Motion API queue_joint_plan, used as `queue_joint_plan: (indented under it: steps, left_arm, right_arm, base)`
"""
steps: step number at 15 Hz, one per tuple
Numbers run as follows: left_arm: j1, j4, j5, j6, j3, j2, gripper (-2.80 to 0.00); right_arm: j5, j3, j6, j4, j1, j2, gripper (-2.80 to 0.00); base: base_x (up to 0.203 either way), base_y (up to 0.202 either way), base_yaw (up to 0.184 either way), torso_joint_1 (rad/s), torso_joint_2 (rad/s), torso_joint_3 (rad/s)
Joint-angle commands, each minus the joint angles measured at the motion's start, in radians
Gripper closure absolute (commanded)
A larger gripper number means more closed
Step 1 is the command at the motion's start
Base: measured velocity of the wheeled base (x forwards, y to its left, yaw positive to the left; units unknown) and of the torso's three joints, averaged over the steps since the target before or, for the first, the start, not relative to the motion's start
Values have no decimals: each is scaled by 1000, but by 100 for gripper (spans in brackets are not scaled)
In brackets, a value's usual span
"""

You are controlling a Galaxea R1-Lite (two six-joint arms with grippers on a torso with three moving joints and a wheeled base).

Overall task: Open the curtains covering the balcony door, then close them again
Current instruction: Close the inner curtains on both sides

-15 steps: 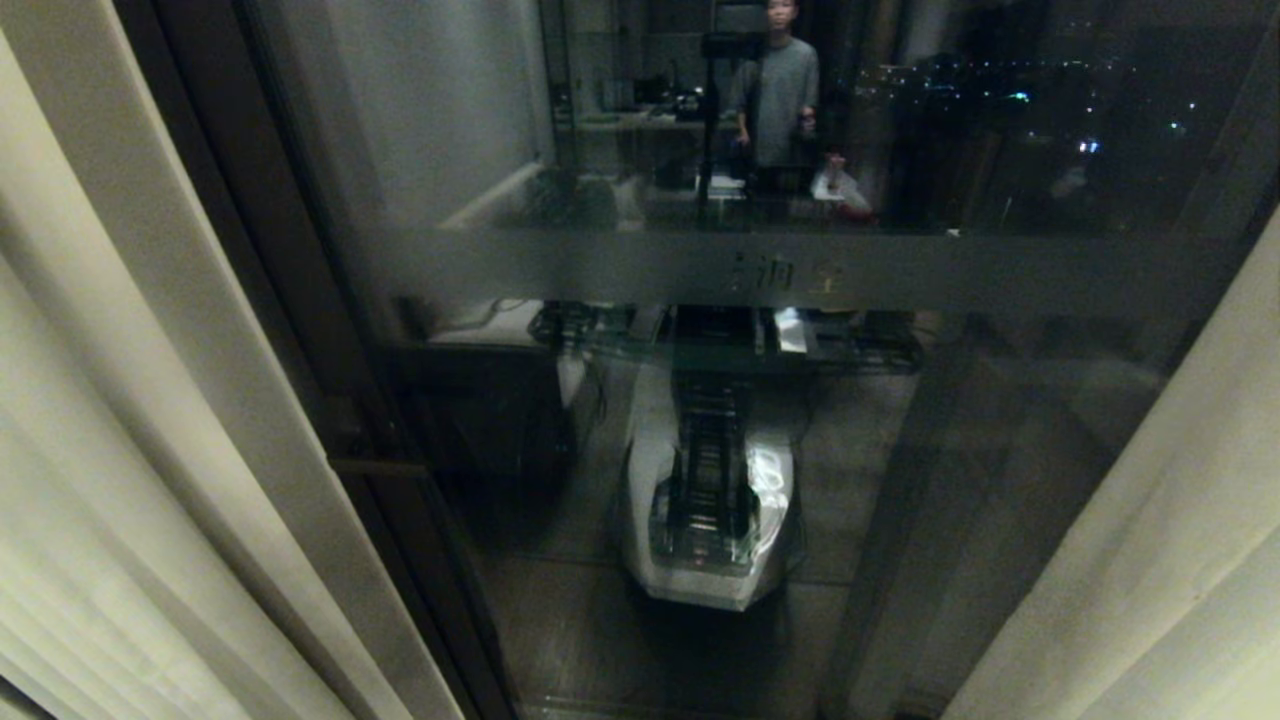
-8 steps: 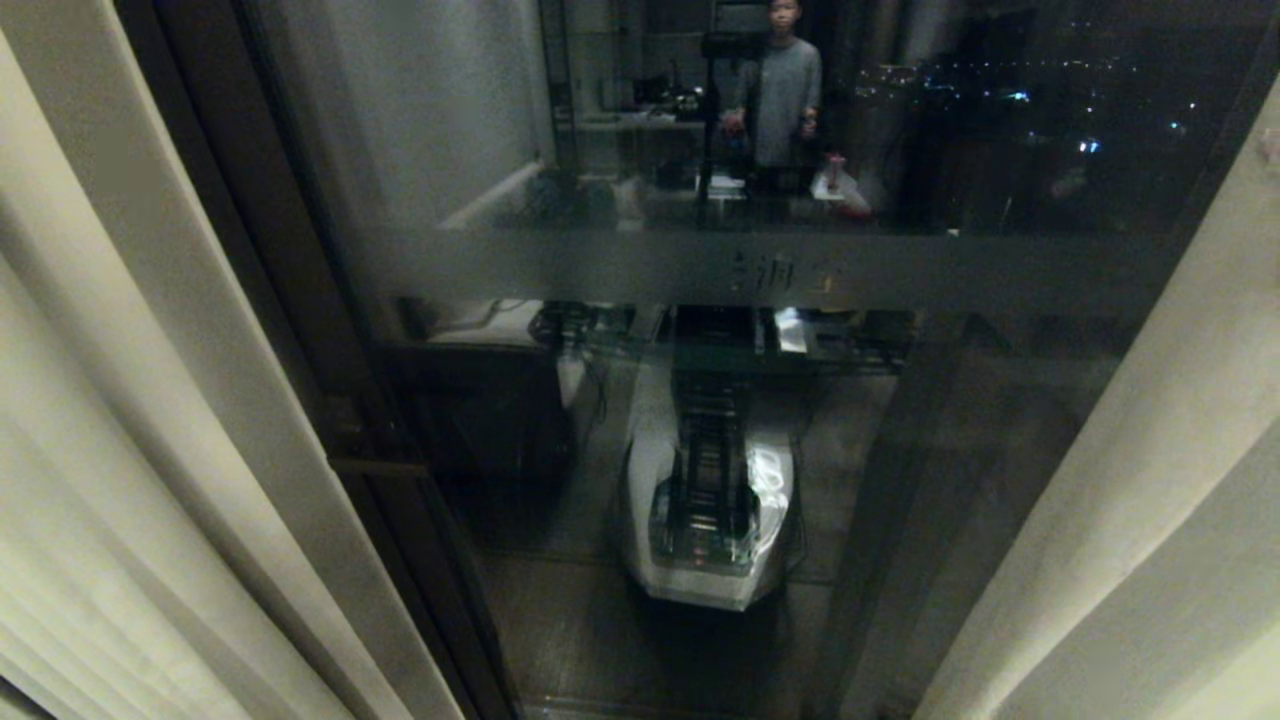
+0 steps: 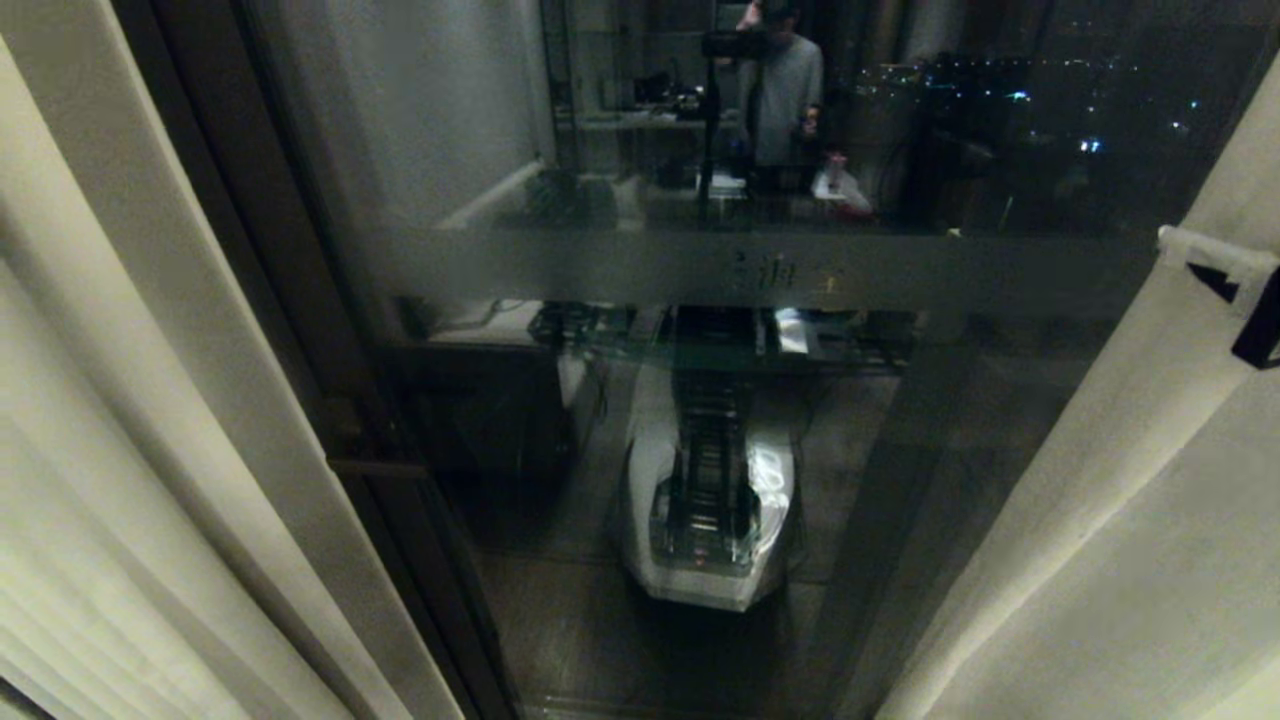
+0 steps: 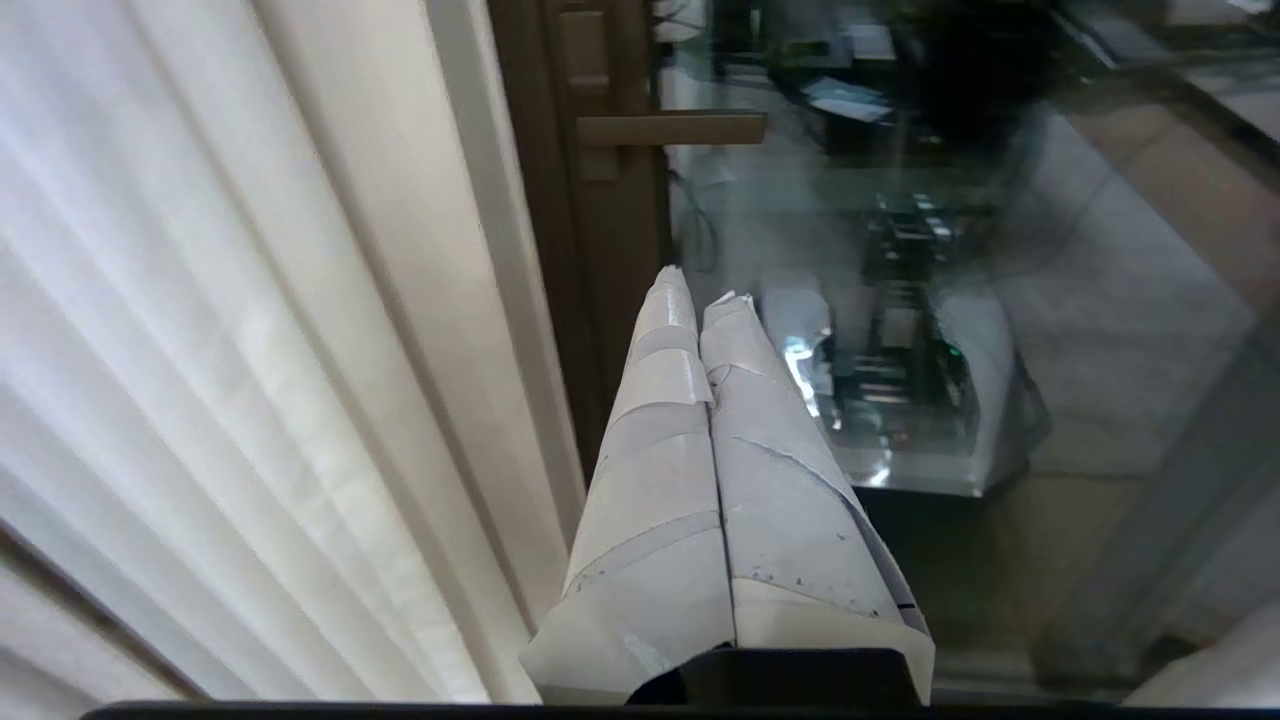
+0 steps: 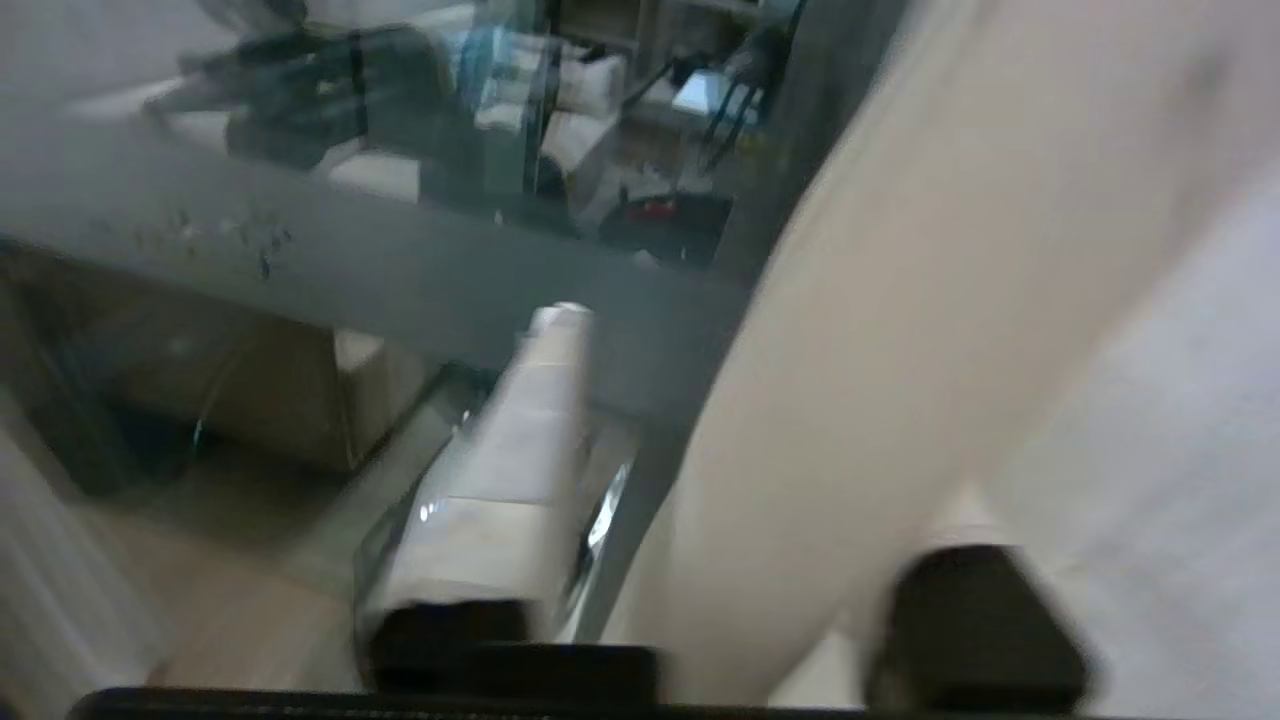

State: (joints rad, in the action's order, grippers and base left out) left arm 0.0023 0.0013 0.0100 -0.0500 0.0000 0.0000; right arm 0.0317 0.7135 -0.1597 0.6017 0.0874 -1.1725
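Note:
The curtains hang as two cream pleated panels, the left curtain [image 3: 130,420] and the right curtain [image 3: 1130,500], with the balcony door [image 3: 700,270] bare between them: dark glass with a frosted band in a brown frame. My right gripper [image 3: 1225,275] shows at the right edge of the head view, against the right panel's inner edge. In the right wrist view my right gripper [image 5: 760,420] is open, a fold of the right curtain [image 5: 900,300] lying between its taped fingers [image 5: 520,430]. My left gripper [image 4: 695,290] is shut and empty, low beside the left curtain [image 4: 250,330].
The brown door frame [image 3: 290,330] carries a lever handle [image 4: 670,128] just beyond my left fingertips. The glass mirrors my own base [image 3: 710,500] and a standing person [image 3: 785,95] in the room behind. City lights show through the upper right of the pane.
The right curtain's inner edge has shifted left across the glass. My right gripper has come into the head view at the right edge and its fingers have spread apart. The left arm is still.

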Motion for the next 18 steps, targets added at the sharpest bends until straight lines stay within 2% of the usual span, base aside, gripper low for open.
queue_joint_plan:
  steps: [1, 4, 9, 18]
  left_arm:
    - [-1, 0, -1, -1, 0, 0, 0]
    - [-1, 0, -1, -1, 0, 0, 0]
    - [-1, 0, -1, -1, 0, 0, 0]
    - [-1, 0, 1, -1, 0, 0, 0]
  right_arm:
    - [1, -20, 8, 10, 0, 39, -280]
    - [1, -38, 29, -4, 0, 94, -280]
    - [-1, -143, 30, -28, -3, 241, -280]
    - [-16, -235, 28, -301, -6, 544, -280]
  base:
    - [0, 0, 0, 0, 0, 0]
    - [0, 0, 0, 0, 0, 0]
    - [0, 0, 0, 0, 0, 0]
    - [0, 0, 0, 0, 0, 0]
